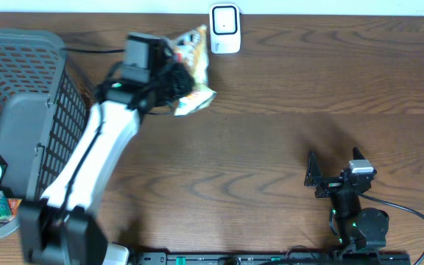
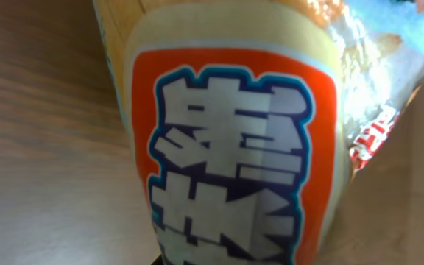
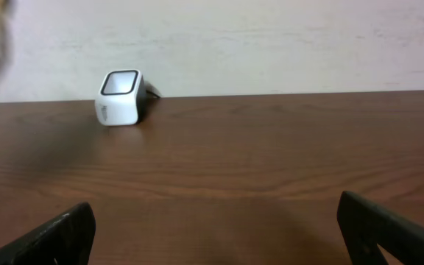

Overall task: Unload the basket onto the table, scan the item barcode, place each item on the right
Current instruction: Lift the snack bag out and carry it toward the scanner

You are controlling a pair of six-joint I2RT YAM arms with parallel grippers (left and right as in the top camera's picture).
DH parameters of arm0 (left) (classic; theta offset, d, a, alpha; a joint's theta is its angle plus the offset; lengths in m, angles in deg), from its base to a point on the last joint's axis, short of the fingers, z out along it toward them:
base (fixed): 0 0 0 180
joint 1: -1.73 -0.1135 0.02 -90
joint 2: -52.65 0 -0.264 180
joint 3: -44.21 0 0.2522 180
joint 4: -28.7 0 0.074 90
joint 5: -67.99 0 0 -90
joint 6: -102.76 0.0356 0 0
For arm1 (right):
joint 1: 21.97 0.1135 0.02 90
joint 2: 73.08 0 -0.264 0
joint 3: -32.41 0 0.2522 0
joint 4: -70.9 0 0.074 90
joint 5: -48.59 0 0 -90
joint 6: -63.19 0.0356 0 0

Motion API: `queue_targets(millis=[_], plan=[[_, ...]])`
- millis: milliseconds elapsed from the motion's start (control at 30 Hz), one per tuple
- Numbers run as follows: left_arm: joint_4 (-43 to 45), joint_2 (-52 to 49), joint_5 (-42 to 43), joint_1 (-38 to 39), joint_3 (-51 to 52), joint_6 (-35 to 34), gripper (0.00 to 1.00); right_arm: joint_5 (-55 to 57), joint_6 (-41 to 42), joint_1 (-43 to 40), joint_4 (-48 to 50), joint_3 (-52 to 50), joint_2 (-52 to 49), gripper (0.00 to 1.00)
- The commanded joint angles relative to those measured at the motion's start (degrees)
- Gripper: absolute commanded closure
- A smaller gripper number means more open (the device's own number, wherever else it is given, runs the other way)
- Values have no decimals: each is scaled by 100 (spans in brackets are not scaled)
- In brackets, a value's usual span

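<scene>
Worktop (image 1: 285, 140): dark wood with plenty of room. All the action sits at the far edge.
Basket (image 1: 59, 110): grey mesh, at the left, with a couple of other goods lying in its near corner. The item for this scan is already out of it, so I judge the pick done.
Left end effector (image 1: 172, 79): clamped on the snack bag and reaching far across, just beside the scanner. The carry looks all but finished.
Snack bag (image 1: 196, 60): held close to the scanner's left side but not over its window. Setting it down on the table by the scanner is the next step, by my reckoning.
Bag's look: crinkly, glossy film in pale yellow. An orange panel carries big white characters edged in dark blue, and a clear patch with red print sits by one edge. No barcode shows in any view, so which face carries it I cannot tell.
Scanner (image 1: 224, 29): a small white block with a dark-rimmed window, standing against the back edge.
Right end effector (image 1: 334, 166): fingers wide apart and holding nothing, parked well away at the near right.
</scene>
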Motion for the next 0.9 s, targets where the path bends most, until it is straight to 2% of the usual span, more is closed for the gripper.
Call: queue_targets(millis=[0, 167, 400, 467, 500, 567, 633, 867], plan=[[264, -527, 52, 286, -98, -101, 92, -2, 76, -31, -22, -7, 24, 1], [675, -1115, 52, 605, -98, -402, 92, -2, 76, -31, -22, -7, 24, 1], [986, -1379, -72, 942, -98, -507, 91, -2, 76, -31, -22, -7, 24, 1], [981, -1379, -219, 1005, -98, -505, 67, -2, 76, -31, -22, -7, 24, 1], [981, -1379, -256, 1034, -98, -503, 60, -2, 76, -31, -22, -7, 24, 1], [984, -1379, -256, 1064, -98, -503, 58, -2, 76, -31, -22, -7, 24, 1], [981, -1379, -249, 1073, -98, -503, 49, -2, 76, -31, -22, -7, 24, 1], [957, -1207, -227, 1021, -188, -501, 49, -2, 76, -31, -22, -7, 24, 1]])
